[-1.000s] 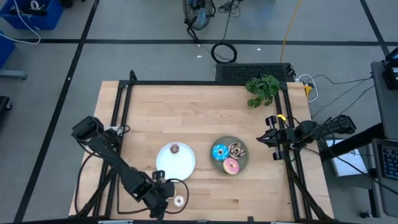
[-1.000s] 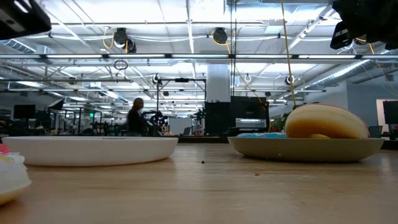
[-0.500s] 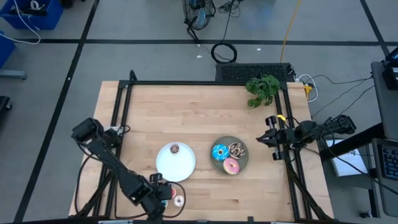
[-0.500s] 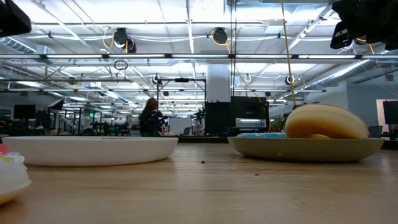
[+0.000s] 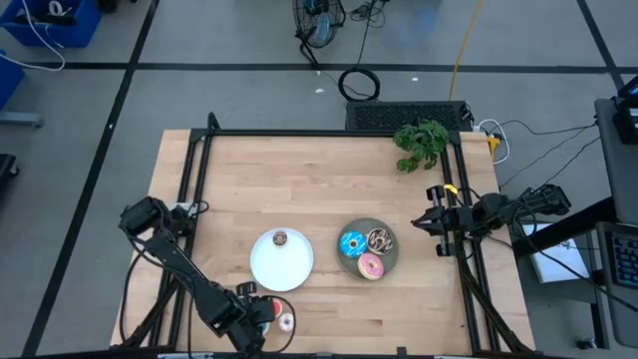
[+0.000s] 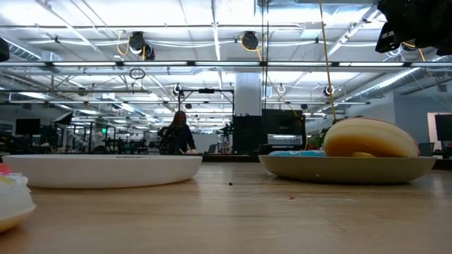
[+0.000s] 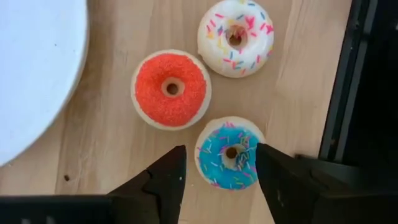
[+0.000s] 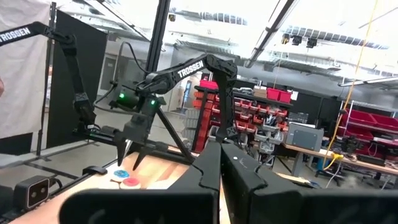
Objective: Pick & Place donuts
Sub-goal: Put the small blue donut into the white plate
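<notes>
Because the left gripper hangs directly over the tiny blue-iced toy donut with coloured sprinkles, with one dark finger on each side of the ring and a gap showing on one side, it is open and holds nothing. This donut lies flat on the wooden table near its front edge, just beside the tiny red sugar-textured donut and near the tiny white-iced sprinkled donut; the three lie close together without clearly touching. The large white round plate lies just beside them and carries one tiny brown donut. The grey round plate holds the three larger donuts: blue, white-striped dark brown and pink.

Handling judgement: the blue ring appears to be a light, rigid or slightly yielding toy with a smooth iced top, so it should lift with little force but may skid or tip if pinched off-centre. Take hold across the outer rim, on opposite sides through the line of the hole, low enough to catch the pale base and not the rounded icing. Keep the fingers clear of the red donut.

The right gripper is closed and empty, waiting at the table's right edge, well apart from the plates
</notes>
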